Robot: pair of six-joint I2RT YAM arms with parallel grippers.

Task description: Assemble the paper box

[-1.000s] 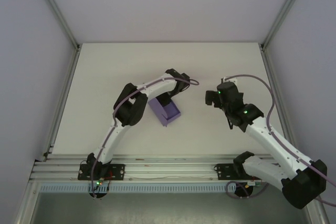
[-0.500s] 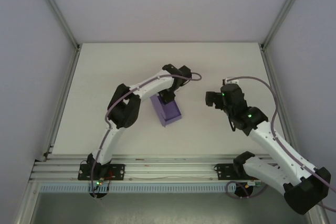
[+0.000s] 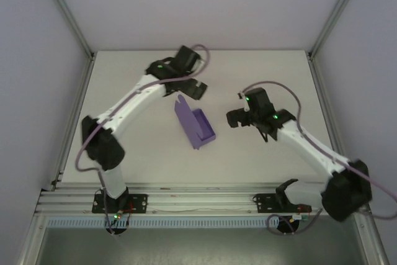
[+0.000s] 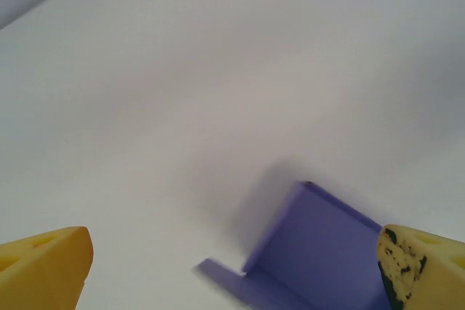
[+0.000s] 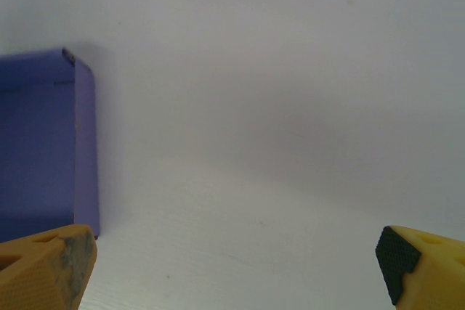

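From above, the box [image 3: 196, 126] lies on the table [image 3: 267, 69], slanting far-left to near-right, with the left hand [image 3: 189, 90] nearest, by its far end; the left wrist shows that hand spread, box low right; the right wrist shows the right hand [image 5: 232, 270] spread, box left.

Paper box [image 3: 195, 125], purple: 1, near the middle of the table [image 3: 260, 66].
Table, white: 1.
Robot arms [image 3: 133, 100], white with black joints: 2, bases at the table's near edge.
Grippers: 2, namely the left gripper [image 3: 193, 89] and the right gripper [image 3: 236, 118].
Yellow fingers [image 4: 45, 270]: 4, two to each gripper.
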